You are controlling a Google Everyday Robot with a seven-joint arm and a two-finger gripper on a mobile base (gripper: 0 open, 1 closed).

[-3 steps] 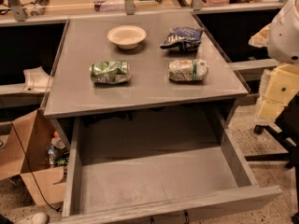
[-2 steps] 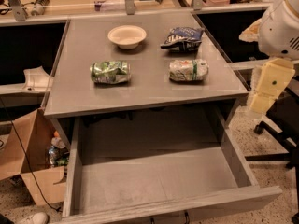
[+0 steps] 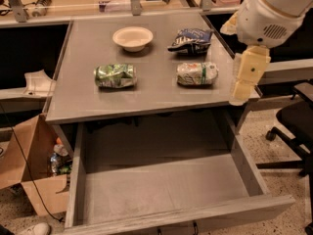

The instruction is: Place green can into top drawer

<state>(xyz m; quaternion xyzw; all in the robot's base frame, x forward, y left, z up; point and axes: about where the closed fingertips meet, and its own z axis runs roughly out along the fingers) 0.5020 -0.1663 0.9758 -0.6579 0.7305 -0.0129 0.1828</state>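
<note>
Cardboard box (image 3: 29, 175): brown, flaps open, on the speckled floor left of the drawer.
Green can (image 3: 115, 76): shiny, dented metal with silvery glints. It lies on its side on the left half of the tabletop, near the front edge. Its long axis runs left to right, roughly parallel to that edge; which end is the top cannot be told.
Tabletop (image 3: 151, 99): flat, matte grey wood-grain.
Bowl (image 3: 132, 37): shallow, round, off-white, upright behind the green can.
Top drawer (image 3: 161, 192): wide, shallow, grey wood-grain, pulled out below the tabletop, with a flat bottom, low side walls and a long front panel.
Chip bag (image 3: 191, 39): crumpled dark-blue foil, right of the bowl.
Whitish can (image 3: 196, 74): dented, on its side, level with the green can and well apart from it.
Gripper (image 3: 242, 89): cream plastic, pointing down at the table's right front corner, just right of the whitish can; whether it is spread or closed does not show.
Chair (image 3: 296, 124): black, at the far right.
</note>
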